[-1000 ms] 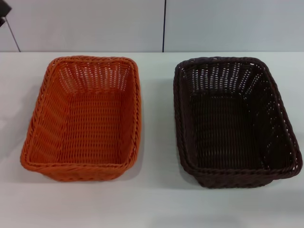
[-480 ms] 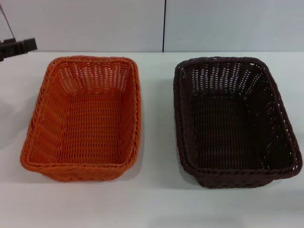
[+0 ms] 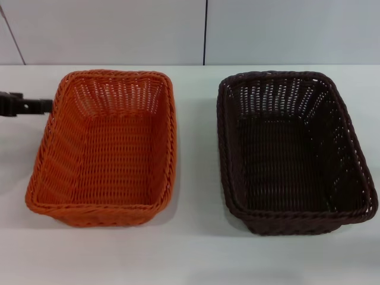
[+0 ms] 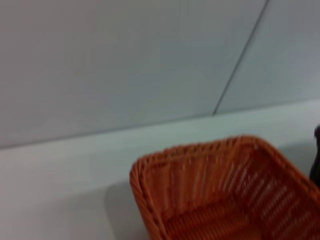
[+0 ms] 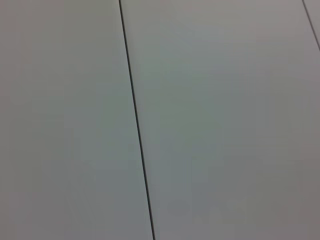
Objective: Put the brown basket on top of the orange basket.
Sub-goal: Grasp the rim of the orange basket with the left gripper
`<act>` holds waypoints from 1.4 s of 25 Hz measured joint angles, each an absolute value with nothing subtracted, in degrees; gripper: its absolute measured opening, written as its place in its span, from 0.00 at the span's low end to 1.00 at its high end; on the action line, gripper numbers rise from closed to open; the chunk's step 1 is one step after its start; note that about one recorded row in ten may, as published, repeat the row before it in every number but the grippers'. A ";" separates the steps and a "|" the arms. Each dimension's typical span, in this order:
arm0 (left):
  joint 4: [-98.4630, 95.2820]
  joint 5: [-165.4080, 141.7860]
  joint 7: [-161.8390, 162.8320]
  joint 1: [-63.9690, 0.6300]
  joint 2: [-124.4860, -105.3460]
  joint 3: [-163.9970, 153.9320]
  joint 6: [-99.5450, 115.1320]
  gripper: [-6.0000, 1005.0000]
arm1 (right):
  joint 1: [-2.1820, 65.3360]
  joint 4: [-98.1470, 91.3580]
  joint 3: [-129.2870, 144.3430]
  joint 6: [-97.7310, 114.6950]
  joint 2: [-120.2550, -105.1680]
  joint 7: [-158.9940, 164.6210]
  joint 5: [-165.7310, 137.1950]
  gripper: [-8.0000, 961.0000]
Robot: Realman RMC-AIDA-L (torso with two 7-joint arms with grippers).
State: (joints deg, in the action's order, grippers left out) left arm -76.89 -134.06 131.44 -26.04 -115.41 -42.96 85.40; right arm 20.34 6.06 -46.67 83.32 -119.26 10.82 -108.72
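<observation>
The orange basket point(image 3: 104, 148) stands empty on the left half of the white table, and its far corner fills the lower part of the left wrist view point(image 4: 225, 195). The brown basket point(image 3: 291, 151) stands empty on the right half, a hand's width from the orange one; a dark sliver of it point(image 4: 316, 167) shows in the left wrist view. My left gripper point(image 3: 41, 107) reaches in from the left edge, level with the orange basket's far left rim and just outside it. The right gripper is out of view.
A white table point(image 3: 196, 130) carries both baskets, with a bare strip between them and along the front. A pale panelled wall point(image 3: 119, 29) with a dark seam point(image 5: 137, 130) rises behind the table.
The left gripper has come down from the upper left edge of the head view to beside the orange basket's far left rim. Both baskets stay where they were.
</observation>
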 joint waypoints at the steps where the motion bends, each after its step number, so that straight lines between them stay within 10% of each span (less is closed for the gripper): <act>1: -76.89 -134.06 131.44 -26.04 -115.41 -42.96 85.40 0.79 | 20.34 6.06 -46.67 83.32 -119.26 10.82 -108.72 0.86; 7: -78.45 -143.96 133.98 -28.03 -117.97 -45.44 84.12 0.79 | 20.10 6.19 -46.67 83.32 -119.27 10.81 -108.72 0.86; 35: -70.98 -147.30 137.55 -28.35 -117.95 -51.40 79.24 0.74 | 19.11 6.15 -46.81 83.88 -119.26 10.81 -108.63 0.86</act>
